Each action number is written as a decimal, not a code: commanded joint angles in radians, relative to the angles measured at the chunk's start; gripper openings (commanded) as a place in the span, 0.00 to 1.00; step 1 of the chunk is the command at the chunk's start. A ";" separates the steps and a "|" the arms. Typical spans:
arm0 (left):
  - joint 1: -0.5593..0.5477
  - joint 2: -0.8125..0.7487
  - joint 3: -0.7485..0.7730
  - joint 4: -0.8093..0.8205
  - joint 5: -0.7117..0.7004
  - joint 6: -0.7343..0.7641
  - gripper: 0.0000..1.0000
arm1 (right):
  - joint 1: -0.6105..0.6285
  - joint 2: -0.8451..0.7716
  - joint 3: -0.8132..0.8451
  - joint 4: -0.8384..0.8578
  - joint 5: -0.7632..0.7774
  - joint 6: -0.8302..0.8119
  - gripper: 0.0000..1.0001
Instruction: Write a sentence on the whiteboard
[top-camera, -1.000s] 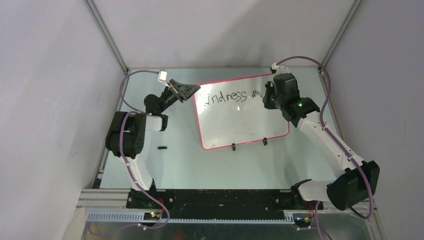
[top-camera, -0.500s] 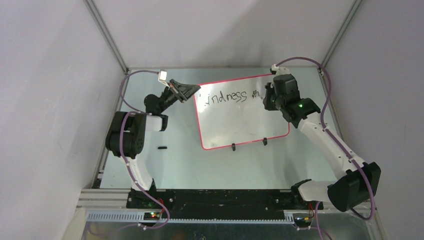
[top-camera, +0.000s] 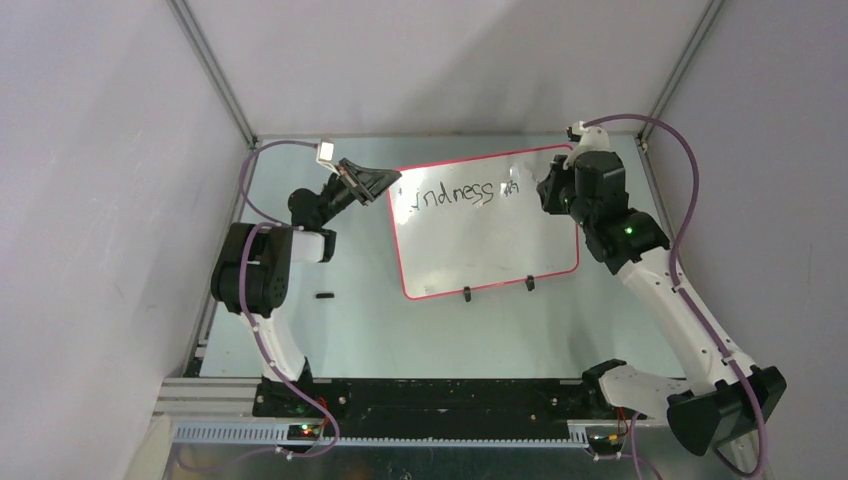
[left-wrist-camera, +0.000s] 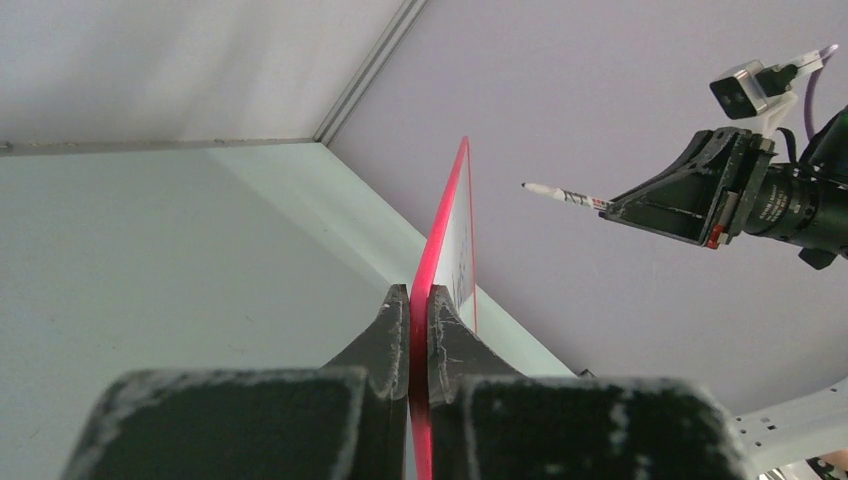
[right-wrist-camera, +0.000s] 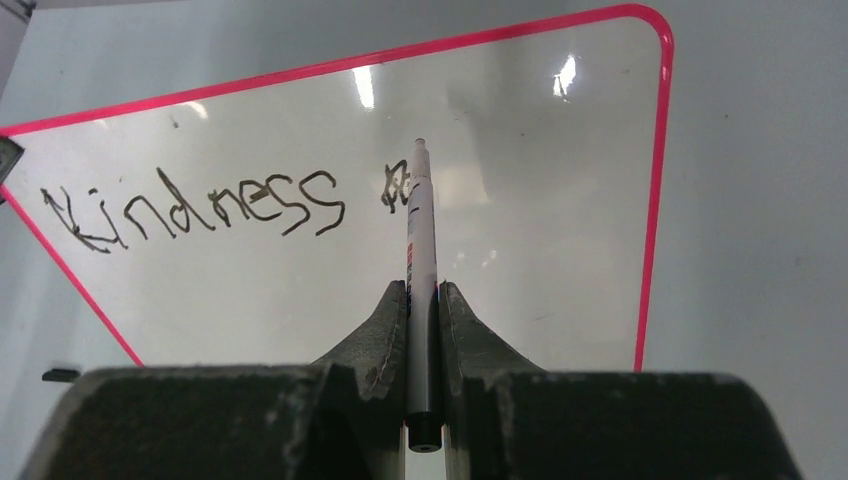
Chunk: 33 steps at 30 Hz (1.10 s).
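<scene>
The whiteboard (top-camera: 490, 240), glossy white with a pink rim, stands tilted on the table. The sentence (top-camera: 455, 194) reads "Kindness" (right-wrist-camera: 200, 210) in black, with a small scribble (right-wrist-camera: 393, 187) begun to its right. My left gripper (top-camera: 387, 186) is shut on the whiteboard's left edge (left-wrist-camera: 440, 250), which sits pinched between the jaws (left-wrist-camera: 419, 300). Shut on a white marker (right-wrist-camera: 421, 250), my right gripper (right-wrist-camera: 424, 292) hovers at the board's upper right (top-camera: 550, 190). In the left wrist view the marker (left-wrist-camera: 565, 196) has its tip in the air, apart from the board's face.
A small black cap (top-camera: 323, 295) lies on the table left of the board. Two black clip feet (top-camera: 467, 293) (top-camera: 530, 284) hold the board's near edge. Grey enclosure walls close in behind and on both sides.
The right arm has swung to the right and drawn back from the board, taking the marker tip off the scribble. The left arm and the board have not moved.
</scene>
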 joint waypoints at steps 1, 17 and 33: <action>0.006 -0.045 -0.006 0.039 0.005 0.078 0.00 | -0.031 0.004 -0.020 0.051 0.005 0.057 0.00; 0.010 0.007 0.067 0.003 0.093 0.048 0.00 | -0.099 -0.051 -0.110 0.114 -0.076 0.087 0.00; 0.016 0.009 0.068 -0.005 0.084 0.056 0.00 | -0.093 0.039 -0.052 0.060 -0.142 0.032 0.00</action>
